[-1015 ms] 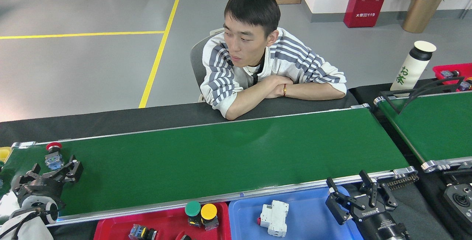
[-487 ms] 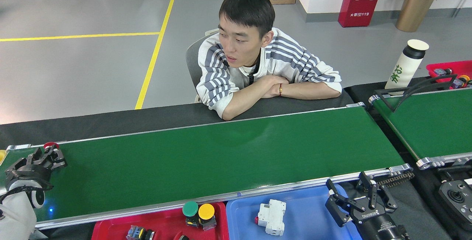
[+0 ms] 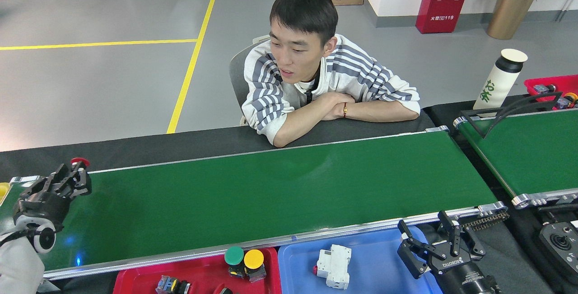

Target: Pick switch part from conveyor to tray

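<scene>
Nearest, just this side of the long glossy dark-green conveyor belt w/ silver rails [image 3: 271,194]: red plastic tray [image 3: 203,273] w/ green- and yellow-capped buttons, blue plastic tray [image 3: 375,262] holding a white breaker block. Right gripper [image 3: 433,244] hangs over the blue tray's right end, fingers spread, empty. At the conveyor's left end the left gripper [image 3: 72,179] is clamped on the red-capped switch part [image 3: 80,162]; only the cap shows above the fingers. A sec ago that part stood on the belt in front of the gripper; now it's lifted off, so pick looks done, carry to a tray is left. Beyond the conveyor's far rail a person in a striped top [image 3: 316,86] leans on the black table.
</scene>
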You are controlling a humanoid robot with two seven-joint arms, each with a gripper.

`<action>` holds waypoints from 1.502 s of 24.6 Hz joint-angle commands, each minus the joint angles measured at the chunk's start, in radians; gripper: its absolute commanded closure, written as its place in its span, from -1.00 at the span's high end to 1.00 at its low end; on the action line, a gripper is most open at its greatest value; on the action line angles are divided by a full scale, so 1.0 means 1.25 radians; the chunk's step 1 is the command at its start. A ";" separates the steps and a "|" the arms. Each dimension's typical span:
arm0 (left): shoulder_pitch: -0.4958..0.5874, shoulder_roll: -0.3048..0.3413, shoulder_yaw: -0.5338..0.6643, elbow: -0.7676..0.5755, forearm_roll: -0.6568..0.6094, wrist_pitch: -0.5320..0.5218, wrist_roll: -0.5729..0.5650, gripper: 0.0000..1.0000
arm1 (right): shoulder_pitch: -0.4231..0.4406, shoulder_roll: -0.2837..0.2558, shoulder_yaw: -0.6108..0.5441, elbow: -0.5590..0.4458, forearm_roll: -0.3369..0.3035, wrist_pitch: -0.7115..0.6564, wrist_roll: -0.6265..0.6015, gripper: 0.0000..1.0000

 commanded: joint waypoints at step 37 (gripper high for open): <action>0.506 -0.218 0.220 -0.615 -0.035 0.080 -0.068 1.00 | 0.042 0.047 -0.035 -0.011 -0.002 0.009 -0.003 0.98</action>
